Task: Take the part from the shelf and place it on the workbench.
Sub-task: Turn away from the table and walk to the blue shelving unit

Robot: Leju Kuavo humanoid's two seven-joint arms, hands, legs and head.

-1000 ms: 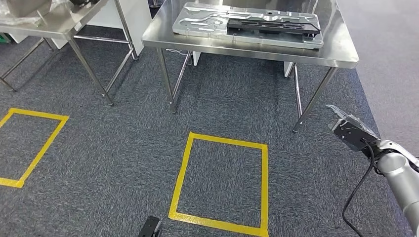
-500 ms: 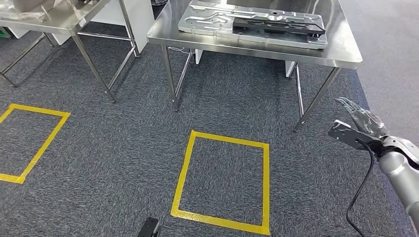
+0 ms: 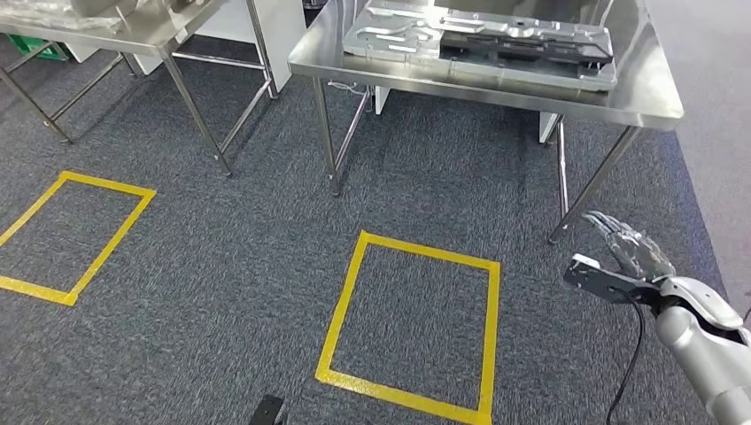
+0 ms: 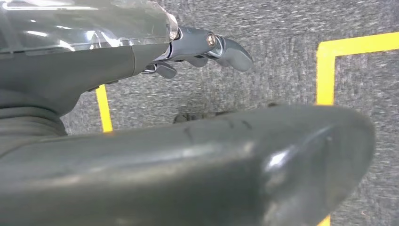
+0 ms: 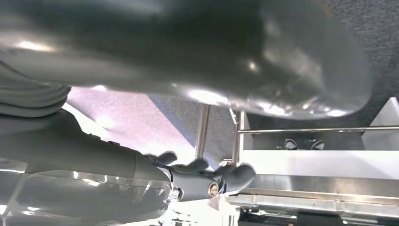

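Silvery stamped metal part [image 3: 483,42], ribbed with a dark section, lies flat across the steel workbench [image 3: 620,102]. Grey carpet carries yellow tape squares [image 3: 416,323]. Right hand [image 3: 630,250] hangs empty, fingers spread; left hand [image 4: 202,49] empty, fingers loosely apart.

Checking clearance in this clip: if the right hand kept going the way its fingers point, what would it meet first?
Probably the near right leg of the steel workbench; the open right hand points up towards it, though depth is unclear.
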